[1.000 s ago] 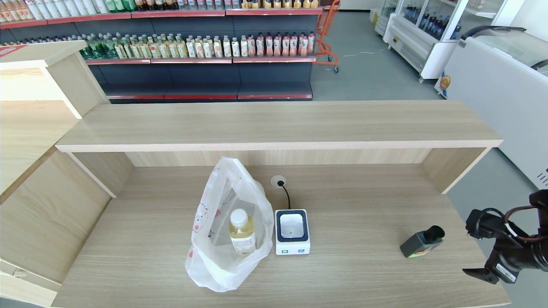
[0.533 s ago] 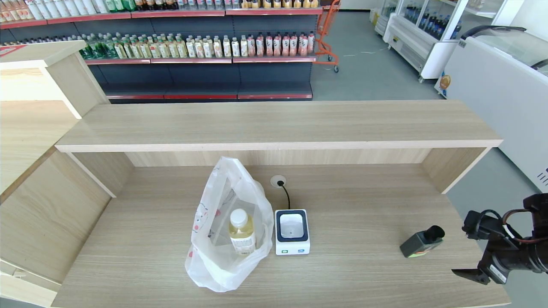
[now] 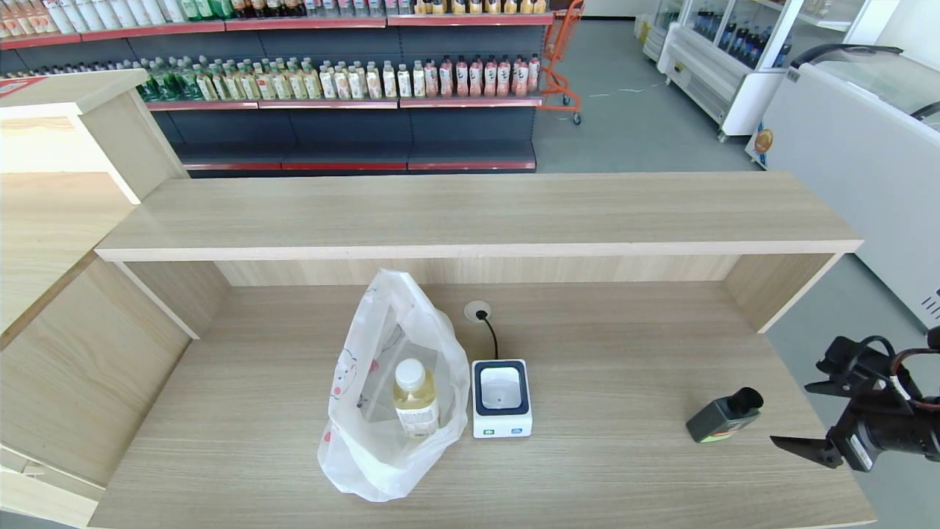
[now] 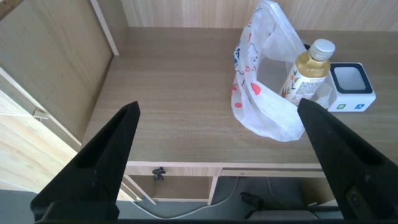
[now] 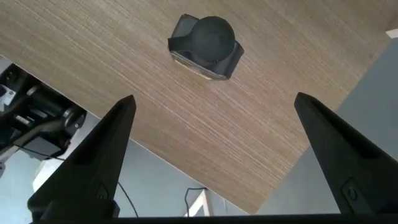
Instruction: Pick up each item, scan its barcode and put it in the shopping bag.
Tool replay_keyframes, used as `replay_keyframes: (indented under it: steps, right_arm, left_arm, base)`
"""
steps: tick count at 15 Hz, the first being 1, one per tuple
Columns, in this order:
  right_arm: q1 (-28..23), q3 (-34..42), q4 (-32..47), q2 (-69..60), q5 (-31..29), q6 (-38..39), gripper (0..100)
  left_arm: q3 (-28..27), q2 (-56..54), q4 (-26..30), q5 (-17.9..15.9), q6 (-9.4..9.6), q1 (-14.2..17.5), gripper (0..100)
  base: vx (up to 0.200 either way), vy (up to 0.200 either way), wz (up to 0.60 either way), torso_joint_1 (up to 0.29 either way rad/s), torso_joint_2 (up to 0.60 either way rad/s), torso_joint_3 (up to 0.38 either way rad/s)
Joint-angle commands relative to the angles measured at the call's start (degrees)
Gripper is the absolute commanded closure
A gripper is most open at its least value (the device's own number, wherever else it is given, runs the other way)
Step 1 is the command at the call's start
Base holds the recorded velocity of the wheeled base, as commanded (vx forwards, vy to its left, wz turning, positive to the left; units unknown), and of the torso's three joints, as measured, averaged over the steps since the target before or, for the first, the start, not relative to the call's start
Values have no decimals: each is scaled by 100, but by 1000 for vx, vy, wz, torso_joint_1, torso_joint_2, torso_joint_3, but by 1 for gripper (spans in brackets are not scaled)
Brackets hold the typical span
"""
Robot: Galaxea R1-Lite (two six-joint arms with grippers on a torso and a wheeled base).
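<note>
Bottle (image 3: 723,417), boxy, dark, perhaps plastic, on woodgrain counter (image 3: 624,367); left claw (image 4: 219,104), right claw (image 3: 789,413) spread.

Wooden counter (image 3: 624,353) before me, fills lower half of frame. Raised ledge (image 3: 477,213) across centre, behind worktop. Round cable port (image 3: 477,311) in worktop, centre, near back wall. Second wooden counter (image 3: 66,95) upper left. Store shelving (image 3: 352,139) along top, rows of bottles (image 3: 338,79) on red-edged shelves. Orange trolley (image 3: 562,51) top, just right of shelving. Glass-door cooler (image 3: 723,59) upper right; white chest freezer (image 3: 859,147) at right edge. Grey floor (image 3: 631,132) between.
</note>
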Motion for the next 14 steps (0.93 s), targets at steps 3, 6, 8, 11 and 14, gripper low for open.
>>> replay_keyframes:
  steps: [3, 6, 8, 11, 14]
  right_arm:
    - [-267, 98, -12, 125, -287, -556, 0]
    - [-443, -148, -3, 741, -313, -1673, 0]
    - [-434, -272, -12, 987, -305, -1936, 0]
    - [-320, -526, -12, 1338, -252, -2068, 0]
    - [-74, -702, -3, 1646, -15, -2077, 0]
  left_arm:
    - [1, -2, -1, -2, -1, 0, 0]
    - [1, -2, -1, -2, -1, 0, 0]
    - [1, -2, -1, -2, -1, 0, 0]
    - [1, -2, -1, -2, -1, 0, 0]
    - [1, -2, -1, -2, -1, 0, 0]
  base:
    - [0, 0, 0, 0, 0, 0]
    - [0, 0, 0, 0, 0, 0]
    - [0, 0, 0, 0, 0, 0]
    - [0, 0, 0, 0, 0, 0]
    - [0, 0, 0, 0, 0, 0]
